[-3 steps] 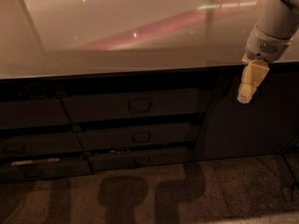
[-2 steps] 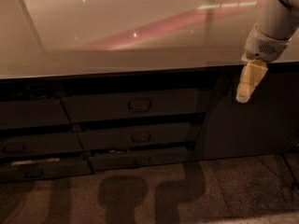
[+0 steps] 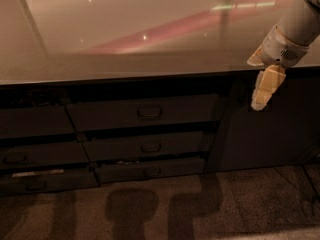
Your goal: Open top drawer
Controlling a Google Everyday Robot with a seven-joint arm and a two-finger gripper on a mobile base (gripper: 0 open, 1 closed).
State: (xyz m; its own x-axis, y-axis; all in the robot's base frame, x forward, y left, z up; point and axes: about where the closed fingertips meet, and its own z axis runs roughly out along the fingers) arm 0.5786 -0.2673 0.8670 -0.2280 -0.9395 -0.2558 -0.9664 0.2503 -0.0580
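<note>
The top drawer is the widest dark grey front just under the counter edge, with a small loop handle at its centre. None of its inside shows. My gripper, pale yellow, hangs down from the white arm at the upper right. It sits in front of the flat cabinet door, well to the right of the drawer handle and at about its height. It touches nothing that I can see.
A glossy countertop overhangs the drawers. Two narrower drawer fronts sit below the top drawer. More dark drawer fronts stand at the left. The speckled floor carries shadows.
</note>
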